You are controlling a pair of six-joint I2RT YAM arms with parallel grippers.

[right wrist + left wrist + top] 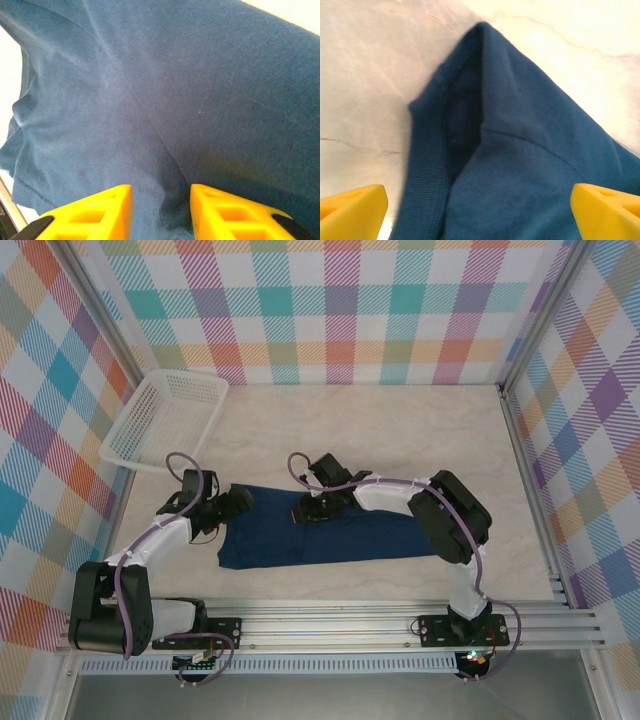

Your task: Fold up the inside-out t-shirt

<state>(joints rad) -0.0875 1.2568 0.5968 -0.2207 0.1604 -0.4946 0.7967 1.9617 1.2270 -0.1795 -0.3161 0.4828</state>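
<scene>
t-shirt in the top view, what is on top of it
The right pincer and its arm reach over the upper edge of the t-shirt; the left pincer hangs over its upper left corner. The cloth beneath them is covered.

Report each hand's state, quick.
Left hand: open, empty, above the t-shirt.
Right hand: narrow gap over the cloth; cannot tell whether it pinches any.

Legible markings: none. From my remote station I can read no text, label, brand, number or sign — not in the overhead view, nor in either wrist view.
</scene>
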